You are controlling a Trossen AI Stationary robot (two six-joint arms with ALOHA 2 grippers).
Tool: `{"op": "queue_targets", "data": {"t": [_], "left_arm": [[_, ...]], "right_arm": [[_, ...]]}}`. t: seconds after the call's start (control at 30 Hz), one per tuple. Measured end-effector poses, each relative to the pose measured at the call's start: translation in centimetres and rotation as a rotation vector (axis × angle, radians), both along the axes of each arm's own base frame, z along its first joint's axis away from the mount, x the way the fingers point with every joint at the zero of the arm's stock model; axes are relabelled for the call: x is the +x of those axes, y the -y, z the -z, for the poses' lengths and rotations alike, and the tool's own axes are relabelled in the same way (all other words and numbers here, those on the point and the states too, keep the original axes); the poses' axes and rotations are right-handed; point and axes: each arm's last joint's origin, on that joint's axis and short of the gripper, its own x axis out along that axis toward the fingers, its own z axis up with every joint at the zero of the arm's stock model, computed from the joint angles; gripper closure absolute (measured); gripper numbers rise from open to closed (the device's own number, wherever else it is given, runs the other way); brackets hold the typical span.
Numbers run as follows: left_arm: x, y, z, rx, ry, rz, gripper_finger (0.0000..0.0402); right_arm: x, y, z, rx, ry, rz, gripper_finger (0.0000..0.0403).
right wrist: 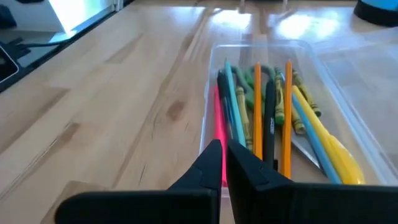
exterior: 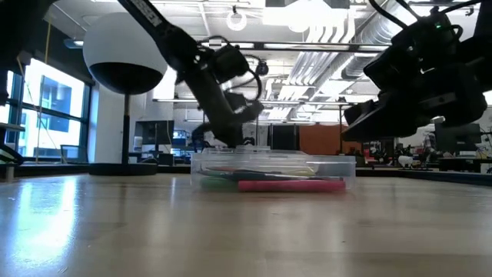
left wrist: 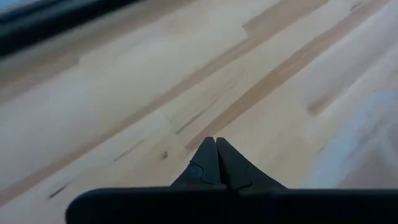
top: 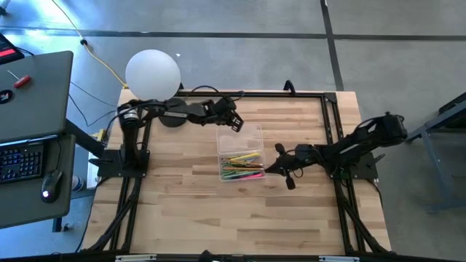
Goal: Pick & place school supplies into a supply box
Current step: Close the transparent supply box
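Observation:
The supply box [top: 240, 154], a clear case, lies mid-table with its lid [top: 244, 135] open flat toward the far edge. Inside lie the school supplies [right wrist: 267, 118]: orange and green pencils, pink and black pens, a yellow-handled tool. My left gripper [top: 236, 125] is shut just above the wood beside the lid's far left corner; in the left wrist view its fingertips [left wrist: 216, 140] show over bare wood, the lid's clear plastic [left wrist: 373, 137] off to one side. My right gripper [right wrist: 222, 144] is shut at the box's right end, pointing along the box. My right gripper's shut fingertips [right wrist: 214, 152] stand level at the right end wall of the box [right wrist: 208, 124], coming from the table's right. Whether they touch the wall, I cannot tell. My left gripper touches nothing that shows.
A white globe lamp [top: 153, 73] on a black base stands at the far left corner, close behind my left arm. Black frame rails [top: 331, 116] run round the table. A grey desk with a keyboard [top: 22, 156] stands off the left edge. Bare wood lies near the front edge.

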Motion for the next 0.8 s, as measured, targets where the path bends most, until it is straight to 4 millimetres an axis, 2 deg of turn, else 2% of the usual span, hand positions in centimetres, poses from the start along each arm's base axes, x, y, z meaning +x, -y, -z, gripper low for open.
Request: {"op": "queue_targets", "data": {"t": [0.07, 0.3, 0.43, 0.57, 0.8], "left_arm": [[0.2, -0.1, 0.7, -0.014, 0.002, 0.002, 0.0391], [0.4, -0.3, 0.8, -0.049, 0.041, 0.013, 0.0382], [0.4, -0.1, 0.8, -0.091, 0.053, 0.053, 0.0391], [0.5, 0.0, 0.8, -0.131, 0.069, 0.093, 0.038], [0.7, 0.6, 0.7, -0.185, 0.092, 0.182, 0.0392]], "right_arm": [[0.2, 0.0, 0.1, -0.004, 0.0, 0.01, 0.0403], [0.9, 0.2, 1.4, -0.025, -0.063, 0.056, 0.0403], [1.9, 0.1, 1.4, -0.023, -0.057, 0.051, 0.0403], [2.6, 0.0, 1.5, -0.016, -0.069, 0.03, 0.0403], [2.6, 0.0, 2.0, -0.025, -0.115, 0.045, 0.0403]]}}
